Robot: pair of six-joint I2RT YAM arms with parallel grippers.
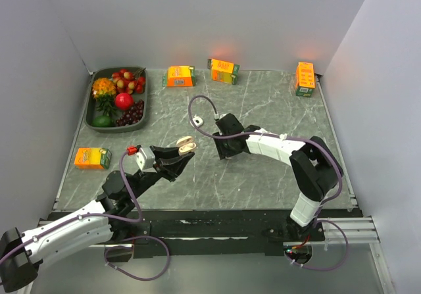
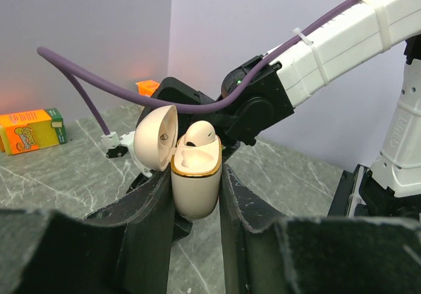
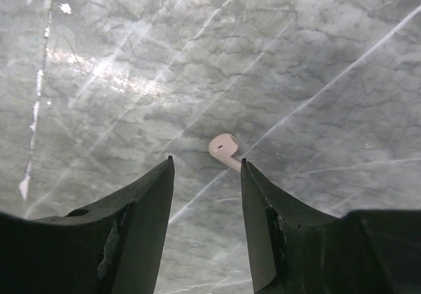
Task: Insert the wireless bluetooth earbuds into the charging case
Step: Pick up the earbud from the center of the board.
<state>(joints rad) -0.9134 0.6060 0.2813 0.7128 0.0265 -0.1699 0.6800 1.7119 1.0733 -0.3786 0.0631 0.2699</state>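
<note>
Two earbuds: the seated earbud point(image 2: 199, 133) is resting in the charging case point(image 2: 195, 190); the loose earbud point(image 3: 223, 147) is lying on the counter point(image 3: 131, 57).
Charging case: it is standing upright, its lid point(image 2: 156, 138) hanging open on the left of the left wrist view.
Left hand point(image 1: 177, 158): you are clamping both fingers on the case's lower body.
Right hand point(image 3: 205, 166): you are holding it spread open and empty, the loose earbud lying just beyond the gap between its fingertips.
</note>
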